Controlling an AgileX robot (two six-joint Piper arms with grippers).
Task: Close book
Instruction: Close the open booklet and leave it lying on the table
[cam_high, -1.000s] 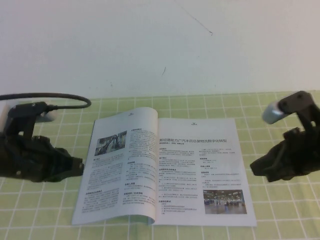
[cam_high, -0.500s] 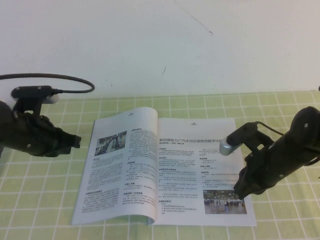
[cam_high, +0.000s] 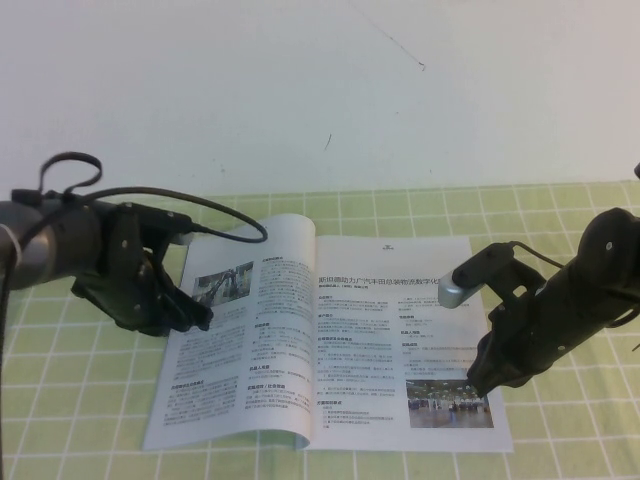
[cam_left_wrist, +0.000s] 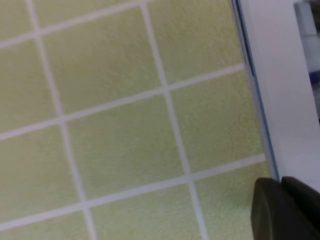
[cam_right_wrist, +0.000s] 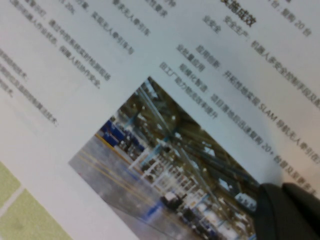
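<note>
The open book (cam_high: 330, 340) lies flat on the green checked cloth, its left page slightly bowed upward near the spine. My left gripper (cam_high: 200, 318) is low at the book's left edge, fingers together; in the left wrist view its tips (cam_left_wrist: 282, 210) sit right at the white page's border (cam_left_wrist: 285, 90). My right gripper (cam_high: 478, 382) rests over the right page near the printed photo (cam_high: 450, 403). The right wrist view shows its dark tips (cam_right_wrist: 282, 212) shut, against the photo (cam_right_wrist: 165, 150) and text.
A green cloth with white grid lines (cam_high: 80, 400) covers the table. A white wall (cam_high: 300, 90) rises behind it. The left arm's black cable (cam_high: 225, 212) loops above the book's upper left corner.
My left arm has swung right and down, from beside the book to its left page edge. My right arm came onto the right page a second ago and has barely moved since.
</note>
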